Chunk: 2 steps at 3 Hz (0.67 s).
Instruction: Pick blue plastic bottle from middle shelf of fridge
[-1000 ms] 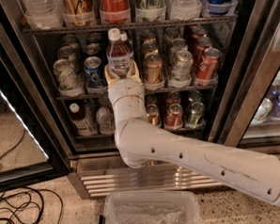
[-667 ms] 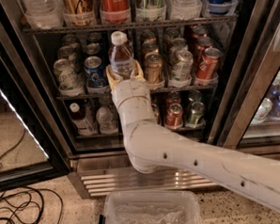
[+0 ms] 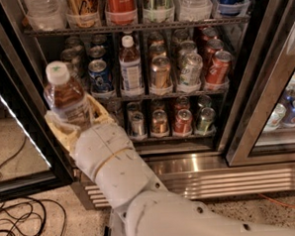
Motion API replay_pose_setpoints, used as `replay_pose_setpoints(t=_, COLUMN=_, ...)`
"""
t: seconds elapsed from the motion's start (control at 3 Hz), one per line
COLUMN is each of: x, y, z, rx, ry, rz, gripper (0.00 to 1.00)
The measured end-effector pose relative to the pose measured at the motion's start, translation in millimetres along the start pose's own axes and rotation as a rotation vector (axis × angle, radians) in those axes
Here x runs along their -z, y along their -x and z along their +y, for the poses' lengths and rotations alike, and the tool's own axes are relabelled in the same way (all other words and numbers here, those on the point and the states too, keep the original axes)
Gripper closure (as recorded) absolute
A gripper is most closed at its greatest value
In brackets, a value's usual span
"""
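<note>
The gripper [image 3: 74, 121] has pulled back from the middle shelf [image 3: 112, 98] and swung left, bringing the blue bottle [image 3: 66, 97] out with it. The bottle is now off the shelf, in front of the left frame of the fridge [image 3: 245, 85].

Nearest, the white arm [image 3: 115, 166] rises from the bottom edge toward the left. Black cables [image 3: 24, 221] lie on the speckled floor at near left. At the arm's end, the gripper's tan fingers [image 3: 56, 128] are clamped on either side of the bottle's lower half. The bottle stands nearly upright, leaning slightly left, with its white cap on top and brown drink showing above the pale label.

Behind the arm, the steel louvred base [image 3: 240, 177] runs along the fridge's foot. Farther in, the middle shelf holds a blue can [image 3: 99, 75] at the left. Just to its right stands a second white-capped bottle [image 3: 130, 66] with a similar label. Right of that come a gold can [image 3: 160, 72], a silver-green can [image 3: 190, 69] and a red can [image 3: 218, 66], each in a clear tray. More cans sit on the rack below, and bottles line the rack above.
</note>
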<state>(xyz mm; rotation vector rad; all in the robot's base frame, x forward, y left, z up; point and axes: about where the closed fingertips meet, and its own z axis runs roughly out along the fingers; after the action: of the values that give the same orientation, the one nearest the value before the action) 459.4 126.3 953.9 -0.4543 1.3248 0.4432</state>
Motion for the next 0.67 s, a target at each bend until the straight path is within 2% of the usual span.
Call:
replay_pose_setpoints(t=0.33, x=55.0, y=42.6, z=18.6, rx=-0.093, ry=0.138, rz=-0.055, gripper=1.0)
replay_pose_setpoints(t=0.67, x=55.0, y=42.3, z=18.4, rx=-0.093, ry=0.138, rz=-0.055, gripper=1.0)
